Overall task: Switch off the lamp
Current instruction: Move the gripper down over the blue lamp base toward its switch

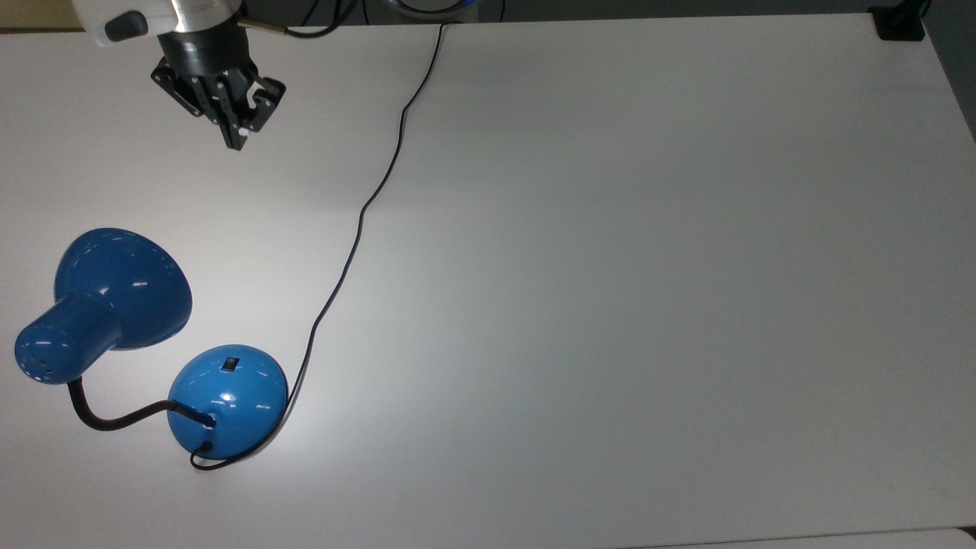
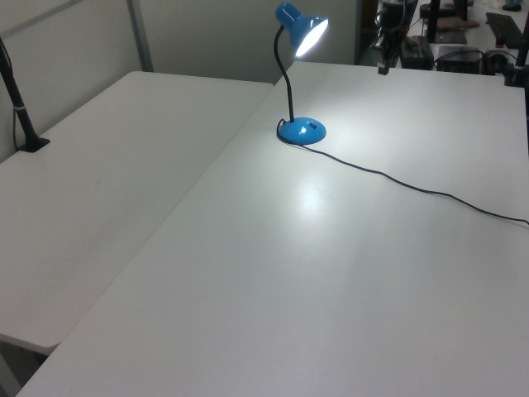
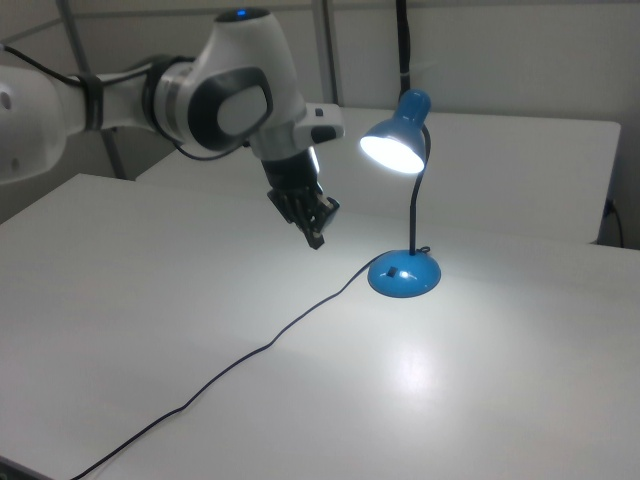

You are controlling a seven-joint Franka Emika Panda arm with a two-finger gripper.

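Lit blue lamp stands at far end of white table w/ black cord trailing to the left view's right.

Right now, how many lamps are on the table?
1. The lamp stands near the top view's lower left corner of the white table, lit, with its cord trailing away. Nothing on the table looks able to hide another.

1. I work in a lab: wide bare white tables pushed together.
2. Black camera posts clamp to the table edges.
3. Cluttered equipment benches stand behind, past plain partition walls.
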